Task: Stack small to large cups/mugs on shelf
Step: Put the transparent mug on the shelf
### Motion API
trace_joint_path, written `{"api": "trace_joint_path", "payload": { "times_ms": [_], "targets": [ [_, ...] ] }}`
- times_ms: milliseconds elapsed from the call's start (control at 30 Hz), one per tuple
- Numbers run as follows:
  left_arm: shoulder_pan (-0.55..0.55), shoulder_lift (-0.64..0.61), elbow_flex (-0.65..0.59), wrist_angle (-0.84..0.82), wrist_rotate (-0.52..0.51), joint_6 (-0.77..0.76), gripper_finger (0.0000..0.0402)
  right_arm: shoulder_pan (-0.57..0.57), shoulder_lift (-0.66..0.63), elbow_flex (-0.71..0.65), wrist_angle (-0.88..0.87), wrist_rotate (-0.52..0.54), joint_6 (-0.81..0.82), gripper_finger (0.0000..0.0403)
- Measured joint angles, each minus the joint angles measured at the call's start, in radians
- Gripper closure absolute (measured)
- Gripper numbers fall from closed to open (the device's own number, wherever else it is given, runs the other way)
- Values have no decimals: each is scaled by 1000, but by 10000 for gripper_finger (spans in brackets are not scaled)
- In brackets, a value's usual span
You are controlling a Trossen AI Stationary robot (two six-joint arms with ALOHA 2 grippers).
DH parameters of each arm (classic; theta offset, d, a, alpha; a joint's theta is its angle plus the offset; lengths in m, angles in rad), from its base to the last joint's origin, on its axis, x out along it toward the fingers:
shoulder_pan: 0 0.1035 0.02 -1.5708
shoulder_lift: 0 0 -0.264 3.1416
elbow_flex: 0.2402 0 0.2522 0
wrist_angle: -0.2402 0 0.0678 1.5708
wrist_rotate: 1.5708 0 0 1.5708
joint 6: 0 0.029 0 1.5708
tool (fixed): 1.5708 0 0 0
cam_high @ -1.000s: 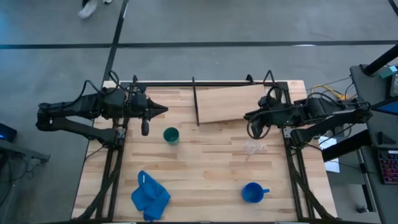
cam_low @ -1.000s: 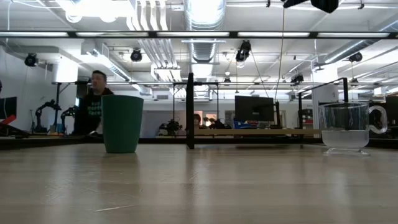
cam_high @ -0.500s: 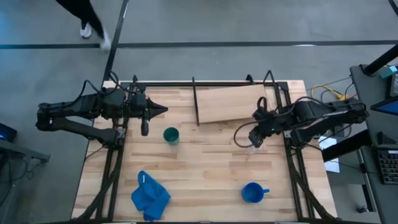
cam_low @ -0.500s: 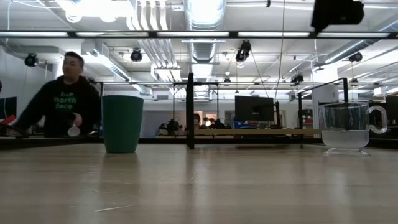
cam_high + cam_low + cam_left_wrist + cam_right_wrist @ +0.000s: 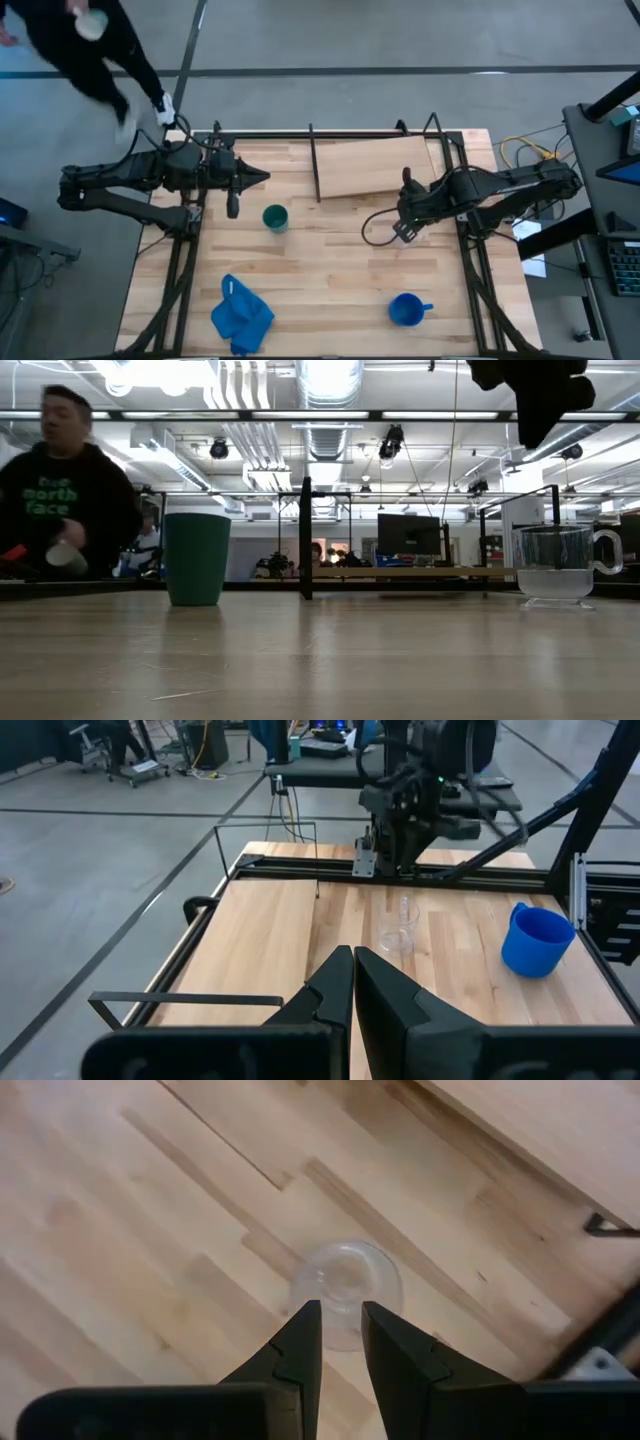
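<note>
A person (image 5: 62, 485) in a dark sweatshirt is walking past beyond the table, and the green lettering on the chest is reading "north face"; no other writing is legible to me. The table (image 5: 330, 290) is a striped butcher-block top in a black metal frame, standing on a grey concrete floor, and the room behind it is an open workshop with ducts and strip lights overhead, a dark monitor (image 5: 408, 534) and more benches. The right pincer (image 5: 338, 1342) is hovering directly above the small clear glass cup (image 5: 345, 1292), pointing down at it, its two fingers spread only a narrow way and touching nothing; the cup is standing upright on the bare planks right under the fingertips. The shelf (image 5: 375, 167), a pale board edged by thin black rods, is lying just beyond that pincer toward the table's far edge. The bright blue mug (image 5: 406, 309) is sitting well apart from it, near the front edge, handle pointing toward the right arm's side. The left pincer (image 5: 353, 982) is waiting over its own side of the table, fingers pressed together and holding nothing, with the dark green cup (image 5: 275, 217) standing upright near it. A crumpled blue cloth (image 5: 241, 316) is lying at the front corner on the left arm's side.
</note>
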Motion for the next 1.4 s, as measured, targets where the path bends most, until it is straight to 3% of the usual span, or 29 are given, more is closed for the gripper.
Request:
{"api": "trace_joint_path", "payload": {
  "times_ms": [233, 433, 633, 1033, 1400],
  "targets": [
    [0, -1, 0, -1, 0, 0, 402, 0, 55, -23, -60, -5, 16, 332],
    [0, 0, 0, -1, 3, 0, 402, -23, 64, -94, -57, -78, -32, 332],
    [0, -1, 0, -10, 56, 0, 402, -49, 41, -163, -19, -107, -32, 332],
    [-1, 0, 0, -9, 62, 0, 402, -64, 47, -152, 19, -107, -151, 332],
    [0, 0, 0, -10, 83, 0, 402, -75, 86, -157, 15, -126, -211, 292]
  ]
}}
